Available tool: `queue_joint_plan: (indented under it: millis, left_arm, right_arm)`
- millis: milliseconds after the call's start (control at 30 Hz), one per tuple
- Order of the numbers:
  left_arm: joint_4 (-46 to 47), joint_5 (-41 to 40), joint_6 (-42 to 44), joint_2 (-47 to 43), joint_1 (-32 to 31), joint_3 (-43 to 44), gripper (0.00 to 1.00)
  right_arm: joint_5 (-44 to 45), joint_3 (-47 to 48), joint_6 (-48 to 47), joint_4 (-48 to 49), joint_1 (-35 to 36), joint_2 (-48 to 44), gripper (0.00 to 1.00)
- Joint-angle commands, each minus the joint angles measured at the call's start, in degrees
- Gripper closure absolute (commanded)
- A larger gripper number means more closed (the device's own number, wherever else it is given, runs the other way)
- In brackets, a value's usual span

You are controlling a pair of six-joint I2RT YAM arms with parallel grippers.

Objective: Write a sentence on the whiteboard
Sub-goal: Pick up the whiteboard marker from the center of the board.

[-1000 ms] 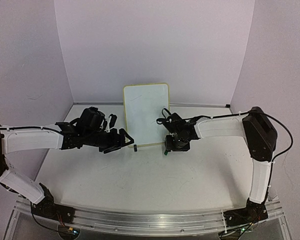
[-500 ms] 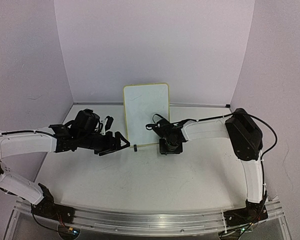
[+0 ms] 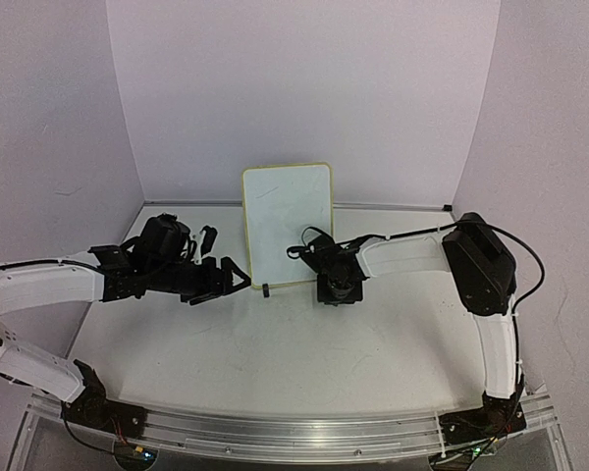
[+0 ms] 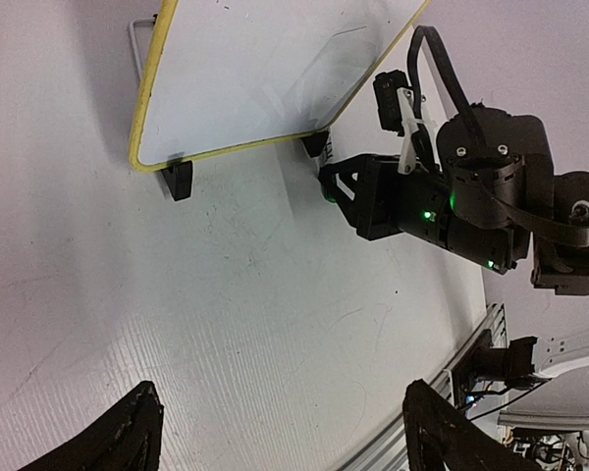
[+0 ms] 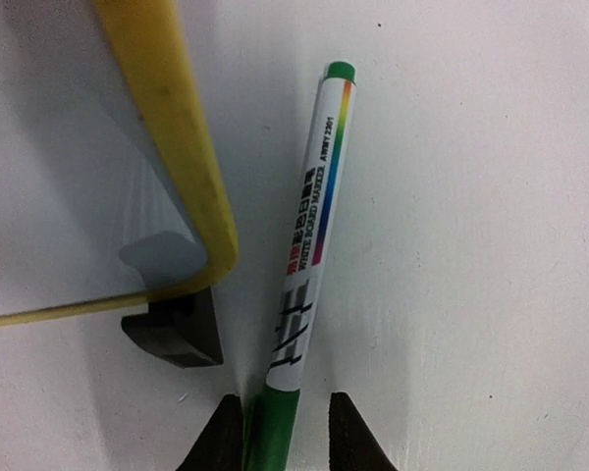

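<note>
On your white desk the whiteboard stands propped at back centre. Your left pincer hangs wide open near it. Your right pincer straddles the pen at its green cap, not clamped.

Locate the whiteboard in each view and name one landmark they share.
Top external: whiteboard propped at centre.
Left wrist: whiteboard across the top, tilted.
Right wrist: only a whiteboard corner, upper left.
Shared landmark: right pincer beside that corner, seen in the left wrist view and straddling a marker in its own view.
</note>
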Motion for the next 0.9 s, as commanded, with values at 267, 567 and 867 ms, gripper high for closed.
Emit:
queue_joint_plan:
  millis: [267,567,867]
  left_arm:
    - [-2.2,-2.4,0.1,-2.0,0.1,1.0,0.16]
    - [-0.5,-1.8,-0.5,-1.5,0.1,1.3,0.16]
    - [4.3,2.6,1.5,-0.7,0.0,2.6,0.17]
  right_arm:
    - [-5.9,-5.9,3.4,-0.5,-2.3,-2.8,0.94]
    - [-11.0,-17.6,2.6,9.1,-5.3,-12.0,1.00]
    - [-11.9,-32.9,-7.9,15.1,-4.6,-32.7,1.00]
